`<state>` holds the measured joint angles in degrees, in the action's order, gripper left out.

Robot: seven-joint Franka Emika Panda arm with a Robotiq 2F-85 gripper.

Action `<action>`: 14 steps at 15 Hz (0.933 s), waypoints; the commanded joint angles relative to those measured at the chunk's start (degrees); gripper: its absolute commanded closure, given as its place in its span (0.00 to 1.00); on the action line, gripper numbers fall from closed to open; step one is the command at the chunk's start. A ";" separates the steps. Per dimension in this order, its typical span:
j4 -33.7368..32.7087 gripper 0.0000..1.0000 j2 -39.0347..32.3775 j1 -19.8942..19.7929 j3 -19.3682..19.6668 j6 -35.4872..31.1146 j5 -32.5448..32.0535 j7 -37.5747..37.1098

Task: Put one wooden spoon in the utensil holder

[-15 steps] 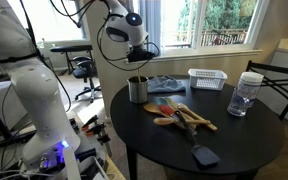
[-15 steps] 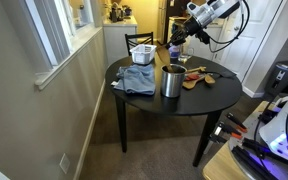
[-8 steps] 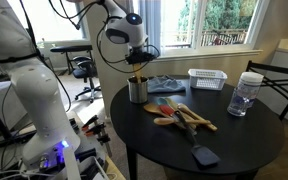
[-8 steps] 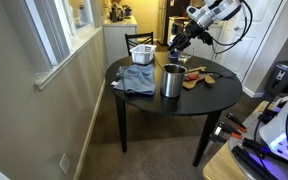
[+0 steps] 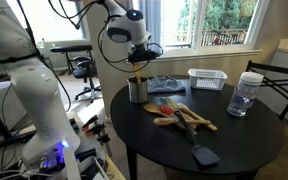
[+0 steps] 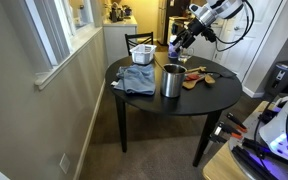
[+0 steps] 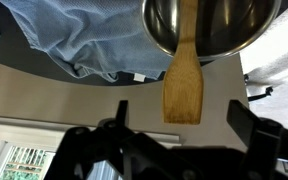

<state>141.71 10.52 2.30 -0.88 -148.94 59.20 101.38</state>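
While my end effector (image 5: pixel 139 62) hovers, fingers spread wide, above the utensil holder (image 5: pixel 137 91), a wooden spoon (image 7: pixel 182 85) stands inside it.

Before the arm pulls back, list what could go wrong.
1. The wooden spoon sticks up out of the utensil holder inside the open tool; a sideways retreat could snag it and tip the holder.
2. The holder stands near the table edge, so it might fall off.

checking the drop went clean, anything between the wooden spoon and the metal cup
Nothing visible. The wooden spoon already stands inside the metal cup, and the gripper hangs open on either side of its upper end.
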 commanded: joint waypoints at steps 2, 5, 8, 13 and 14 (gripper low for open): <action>-0.02 0.00 0.11 0.57 1.00 -0.42 -2.40 -2.62; -0.03 0.00 0.04 0.69 1.14 -0.38 -2.69 -2.98; -0.03 0.00 0.02 0.72 1.14 -0.38 -2.69 -2.98; -0.03 0.00 0.02 0.72 1.14 -0.38 -2.69 -2.98; -0.03 0.00 0.02 0.72 1.14 -0.38 -2.69 -2.98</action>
<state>141.70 10.49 2.52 -0.26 -149.33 56.84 98.68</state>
